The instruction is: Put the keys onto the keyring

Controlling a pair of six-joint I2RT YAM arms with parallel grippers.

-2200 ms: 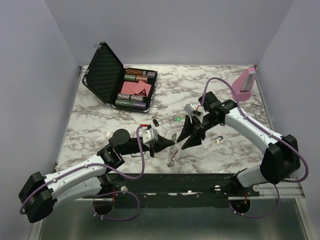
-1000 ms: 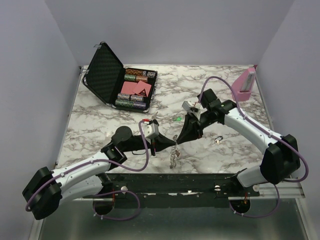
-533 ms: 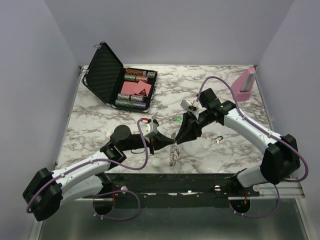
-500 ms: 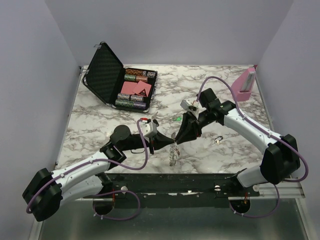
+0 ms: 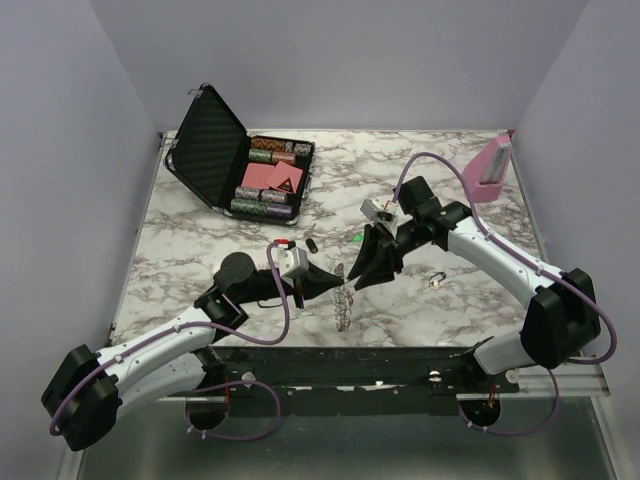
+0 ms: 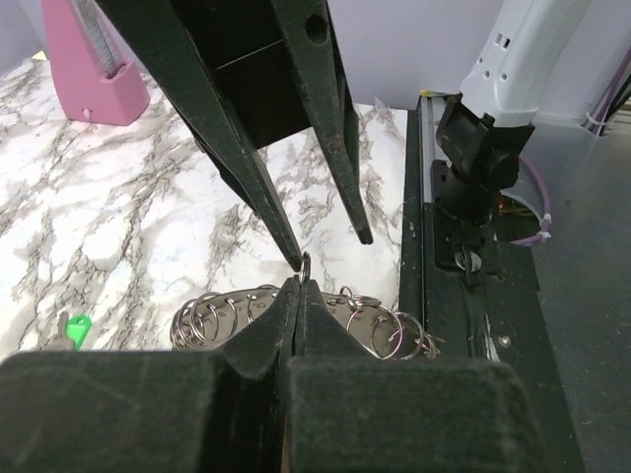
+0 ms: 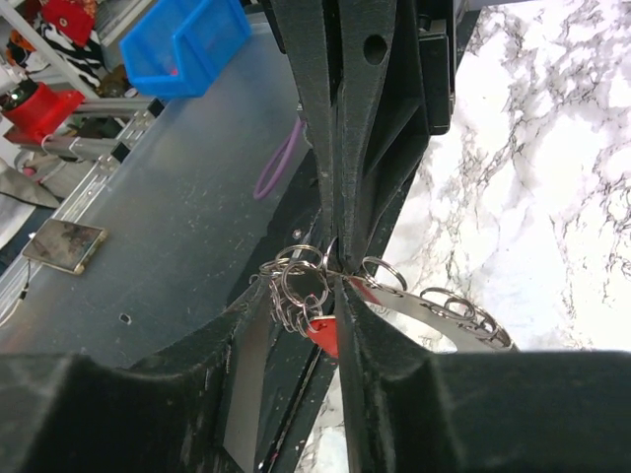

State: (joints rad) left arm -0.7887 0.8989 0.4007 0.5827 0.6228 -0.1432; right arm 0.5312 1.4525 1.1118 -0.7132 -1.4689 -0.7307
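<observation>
Top external shows you a white marble-patterned table (image 5: 200, 262) boxed in by plain lavender walls (image 5: 350, 60). At its far left a black case (image 5: 212, 140) lies open with rows of chips (image 5: 262, 185) inside. A pink stand (image 5: 488, 168) sits at the far right corner.

Two loose keys lie mid-table, close to the case's near right corner. They are a green-headed key (image 5: 357, 238) and, to its left, a black-headed key (image 5: 312, 243). A third small key (image 5: 437, 281) lies to the right of the arms' meeting point; you cannot tell its colour.

Near the front edge, between the two arms, your left gripper (image 5: 334, 279) has its fingers pressed together on the keyring (image 5: 342, 303). From the pinch the chain of rings hangs down toward the marble.

Your right gripper (image 5: 362, 278) meets it from the other side with its fingers spread. In the right wrist view the rings and the red-headed key (image 7: 320, 335) sit between those fingers.

Half a second ago the right fingers stood nearly closed at the ring; they have since parted. The left wrist has slid slightly left and toward you, with its pinch unchanged.
</observation>
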